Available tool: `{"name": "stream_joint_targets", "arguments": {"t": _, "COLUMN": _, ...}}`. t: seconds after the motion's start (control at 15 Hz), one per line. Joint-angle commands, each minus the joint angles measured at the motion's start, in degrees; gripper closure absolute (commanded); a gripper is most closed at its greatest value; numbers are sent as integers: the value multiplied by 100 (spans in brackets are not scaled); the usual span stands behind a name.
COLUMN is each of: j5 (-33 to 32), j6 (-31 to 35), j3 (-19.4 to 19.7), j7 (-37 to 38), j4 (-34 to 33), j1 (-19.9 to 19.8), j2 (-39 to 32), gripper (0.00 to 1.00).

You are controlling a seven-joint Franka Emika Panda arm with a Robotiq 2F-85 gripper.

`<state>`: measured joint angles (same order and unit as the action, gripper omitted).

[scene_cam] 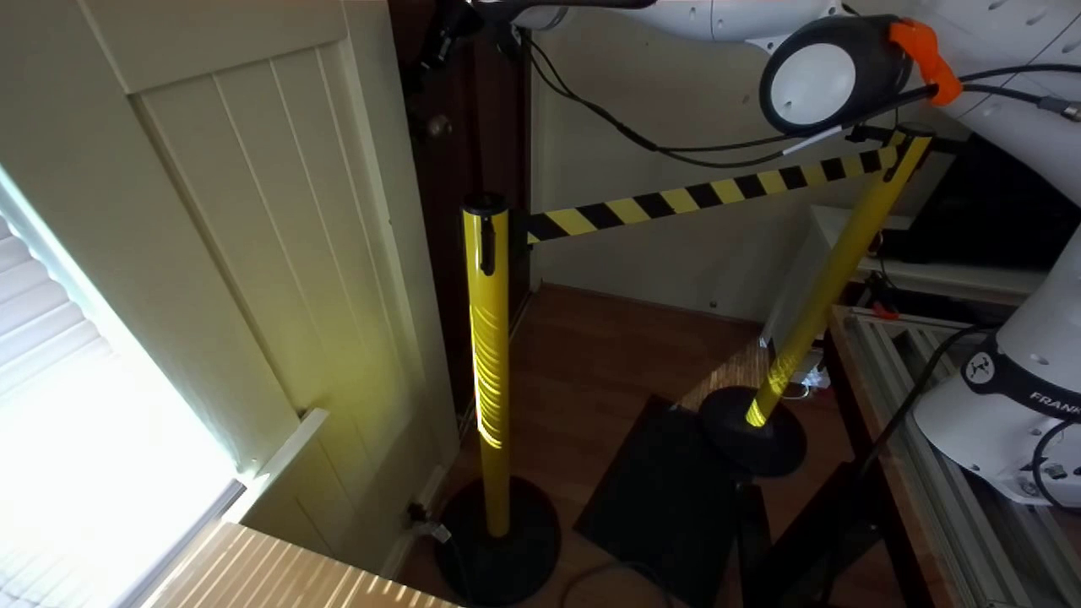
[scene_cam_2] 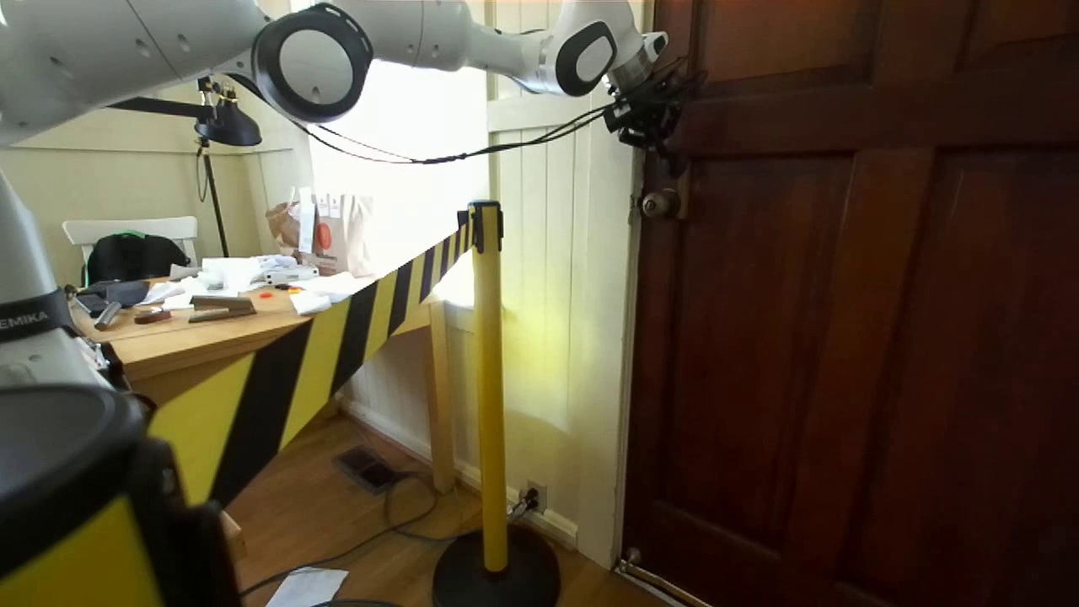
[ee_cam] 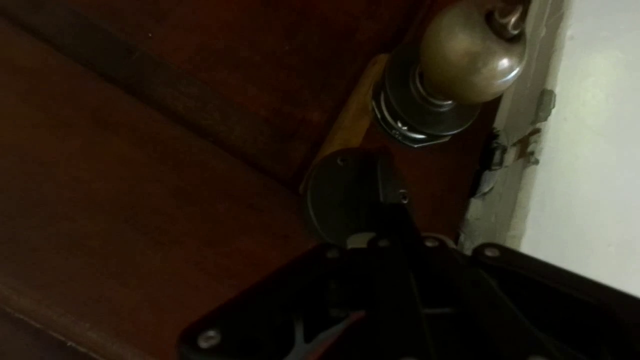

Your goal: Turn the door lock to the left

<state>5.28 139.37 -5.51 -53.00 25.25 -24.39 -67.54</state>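
Near the wrist view's center, the round door lock (ee_cam: 340, 195) lies lower left of the knob (ee_cam: 470, 55), partly hidden behind the black gripper (ee_cam: 397, 217) at the bottom, which is all but closed.

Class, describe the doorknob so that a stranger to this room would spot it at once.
Find the brown door in an exterior view. Near its edge, towards the cream wall, juts the knob. In the wrist view, its brassy ball shape sets it apart from the dark, disc-shaped lock beside it.
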Motion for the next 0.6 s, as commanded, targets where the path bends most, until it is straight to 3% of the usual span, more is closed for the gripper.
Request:
{"name": "stream_joint_targets", "arguments": {"t": 0.0, "j5": -131, "j6": 133, "j3": 53, "j7": -118, "j4": 52, "j1": 330, "j2": -198, "gripper": 99}}
{"name": "stream_joint_targets", "arguments": {"t": 0.53, "j5": -535, "j6": -59, "j3": 439, "j7": -13, "j4": 143, "j1": 559, "j2": -135, "gripper": 99}}
